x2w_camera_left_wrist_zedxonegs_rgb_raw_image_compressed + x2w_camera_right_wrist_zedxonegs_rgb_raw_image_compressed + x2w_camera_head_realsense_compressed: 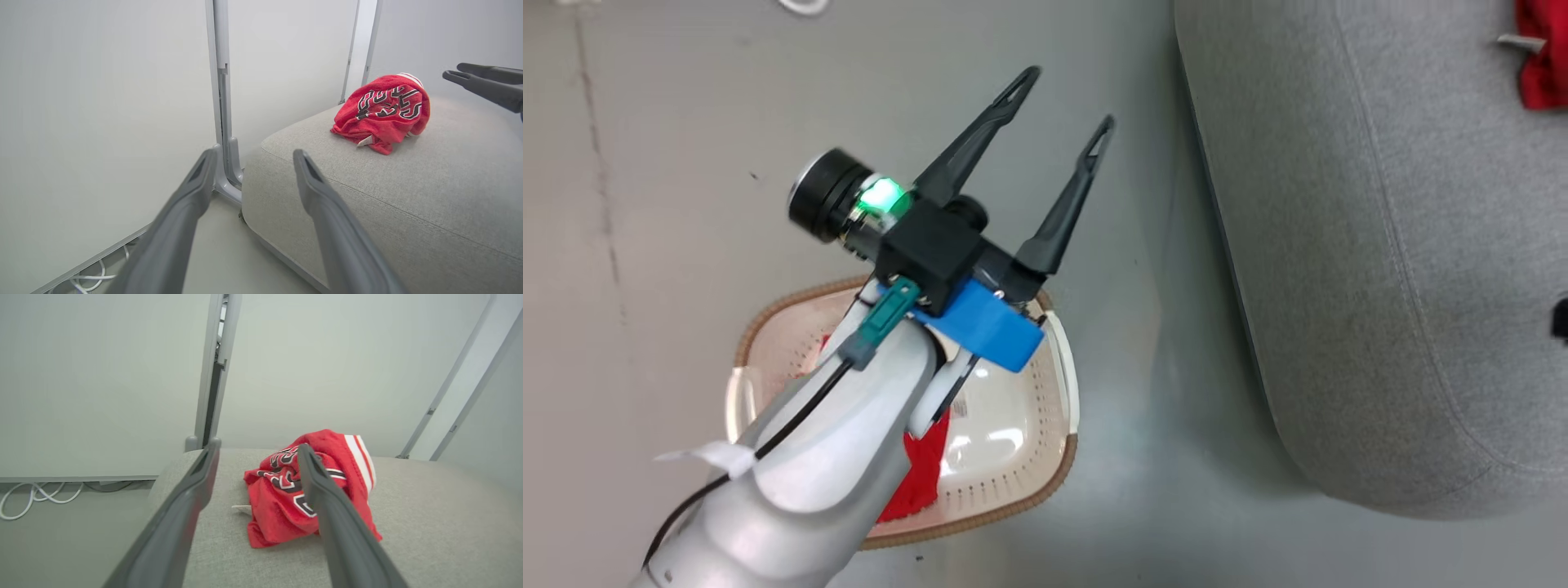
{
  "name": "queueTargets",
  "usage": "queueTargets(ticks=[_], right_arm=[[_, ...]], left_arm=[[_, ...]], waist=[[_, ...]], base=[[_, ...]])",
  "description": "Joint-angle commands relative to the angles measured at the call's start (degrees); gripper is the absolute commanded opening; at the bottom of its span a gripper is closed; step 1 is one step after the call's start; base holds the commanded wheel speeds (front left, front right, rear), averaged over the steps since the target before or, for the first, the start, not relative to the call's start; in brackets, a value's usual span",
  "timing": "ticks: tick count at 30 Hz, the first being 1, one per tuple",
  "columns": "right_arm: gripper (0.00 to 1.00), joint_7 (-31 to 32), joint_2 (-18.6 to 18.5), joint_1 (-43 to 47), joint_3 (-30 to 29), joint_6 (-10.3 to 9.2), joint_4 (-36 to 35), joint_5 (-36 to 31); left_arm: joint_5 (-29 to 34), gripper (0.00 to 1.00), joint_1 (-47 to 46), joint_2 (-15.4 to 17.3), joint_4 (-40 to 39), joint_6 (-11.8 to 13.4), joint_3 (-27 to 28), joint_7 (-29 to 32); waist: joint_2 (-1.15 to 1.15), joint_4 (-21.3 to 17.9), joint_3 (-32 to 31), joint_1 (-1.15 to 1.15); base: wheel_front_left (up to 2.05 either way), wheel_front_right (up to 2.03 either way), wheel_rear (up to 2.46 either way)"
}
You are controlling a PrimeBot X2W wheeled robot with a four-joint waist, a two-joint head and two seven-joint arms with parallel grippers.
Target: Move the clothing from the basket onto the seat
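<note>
Grey floor (686, 122) bears 1 basket (1005, 508) holding 1 garment (923, 474), 1 garment (382, 110) on seat (1380, 245); left claw (1068, 98), right claw (258, 446) spread wide, empty

One red garment (382, 110) lies crumpled in a heap on the seat (408, 196): black-and-white lettering up, white trim stripes at one edge, small tag poking out. The seat is light-grey fabric with rounded corners and stitched seams. On the floor near it, not touching, is the basket (1005, 492): cream perforated walls, brown woven rim, label on the bottom. A second red piece (920, 478) is inside, partly hidden.
</note>
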Motion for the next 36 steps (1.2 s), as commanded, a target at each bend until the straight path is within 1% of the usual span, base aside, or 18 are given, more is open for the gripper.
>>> queueTargets(ticks=[1, 7, 13, 18, 22, 27, 36], right_arm=[[1.0, -0.1, 0.5, 2.4, 1.6, 0.02, -1.3, -0.2], [1.0, -0.1, 2.2, 8.1, 6.8, 0.03, -5.1, -0.1], [1.0, -0.1, 4.7, 12.6, 10.4, 0.03, -6.8, 0.3], [1.0, -0.1, 6.3, 15.5, 12.4, 0.03, -6.0, 0.6], [1.0, -0.1, 7.7, 17.6, 13.2, 0.02, -5.8, 0.5], [1.0, -0.1, 8.8, 19.8, 14.3, 0.03, -5.5, 0.1], [1.0, -0.1, 9.8, 23.4, 14.9, 0.03, -4.3, 0.3]], left_arm=[[0.1, 1.0, 2.1, 0.1, -0.8, 0.5, 1.6, -0.2], [0.9, 1.0, 10.8, -0.3, -3.0, 1.5, 9.5, -0.3], [1.9, 1.0, 18.2, -1.4, -3.6, 0.8, 17.6, -0.3], [3.4, 1.0, 23.2, -2.9, -3.5, -0.2, 23.4, -0.3], [4.8, 1.0, 27.0, -4.1, -3.3, -1.2, 27.0, -0.3], [6.4, 1.0, 31.2, -5.2, -3.3, -2.4, 31.3, -0.3], [8.8, 1.0, 36.3, -6.9, -2.5, -4.2, 36.6, -0.3]], waist=[[0.0, 2.1, -5.5, 0.01], [0.0, 5.1, -12.0, 0.01], [0.0, 8.3, -16.8, 0.01], [0.0, 10.5, -19.9, 0.01], [0.0, 11.8, -22.2, 0.01], [0.0, 12.6, -24.4, 0.01], [0.0, 13.5, -27.2, 0.01]], base=[[0.0, 0.0, 0.0], [0.0, 0.0, 0.0], [0.0, 0.0, 0.0], [0.0, 0.0, 0.0], [0.0, 0.0, 0.0], [0.0, 0.0, 0.0], [0.0, 0.0, 0.0]])
